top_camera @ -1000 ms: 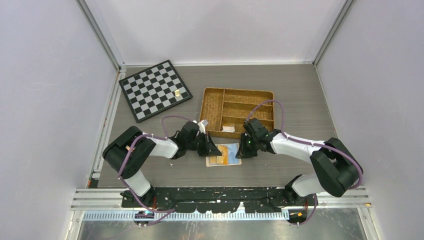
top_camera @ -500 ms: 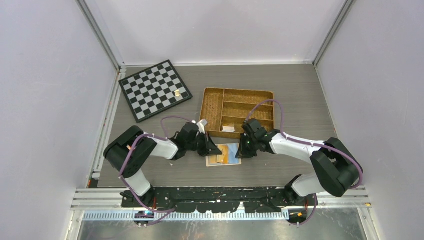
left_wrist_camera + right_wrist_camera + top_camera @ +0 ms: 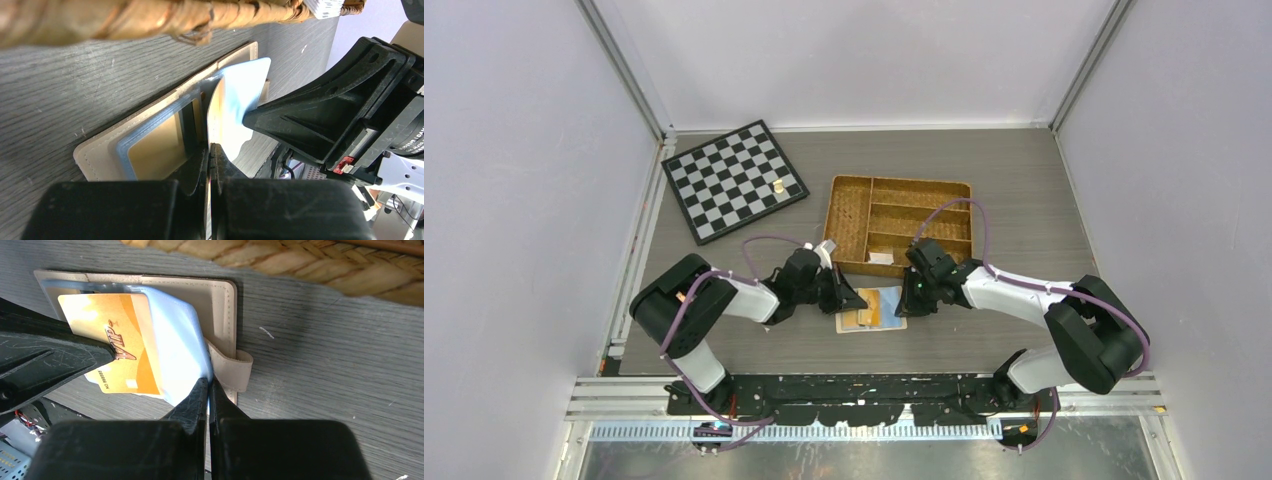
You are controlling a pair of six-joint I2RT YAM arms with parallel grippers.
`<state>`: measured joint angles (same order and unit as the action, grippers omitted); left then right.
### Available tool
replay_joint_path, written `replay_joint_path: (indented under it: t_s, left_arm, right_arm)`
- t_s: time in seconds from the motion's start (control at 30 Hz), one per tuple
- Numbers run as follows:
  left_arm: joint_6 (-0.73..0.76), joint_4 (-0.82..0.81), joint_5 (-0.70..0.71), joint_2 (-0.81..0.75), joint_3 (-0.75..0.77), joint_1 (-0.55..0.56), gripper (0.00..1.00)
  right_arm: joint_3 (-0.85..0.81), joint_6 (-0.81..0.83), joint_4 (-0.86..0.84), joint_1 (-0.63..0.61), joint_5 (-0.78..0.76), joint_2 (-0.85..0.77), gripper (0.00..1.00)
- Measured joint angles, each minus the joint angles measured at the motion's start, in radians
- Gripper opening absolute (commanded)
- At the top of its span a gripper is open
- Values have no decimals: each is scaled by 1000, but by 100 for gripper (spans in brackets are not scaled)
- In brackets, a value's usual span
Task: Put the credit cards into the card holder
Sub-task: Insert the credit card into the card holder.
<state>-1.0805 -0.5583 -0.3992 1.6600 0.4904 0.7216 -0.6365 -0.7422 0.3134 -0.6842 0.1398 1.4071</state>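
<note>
Left gripper: pinches orange card.
Right gripper: pinches card holder's sleeve.
Risk: if misaligned, your card snags the sleeve mouth and buckles.

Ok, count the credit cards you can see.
2 seen: the orange VIP card, pinched by the left gripper over the open card holder, and a yellowish one with a dark stripe, lying in the holder. The pale blue sheet in the right gripper may be a sleeve; others may be hidden.

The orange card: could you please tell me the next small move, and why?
Probably the left hand should ease the orange card deeper into the sleeve that the right hand pinches on the card holder; it looks partly in.
</note>
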Motion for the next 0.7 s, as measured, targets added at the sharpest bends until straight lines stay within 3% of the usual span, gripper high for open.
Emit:
replay_joint_path:
  t_s: [0.47, 0.7]
  left_arm:
    - [-63, -55, 87, 3, -17, 58, 0]
    - [-66, -48, 110, 8, -14, 69, 13]
  right_arm:
    - [-5, -7, 8, -11, -15, 0, 1]
    - [-6, -20, 11, -14, -26, -2, 0]
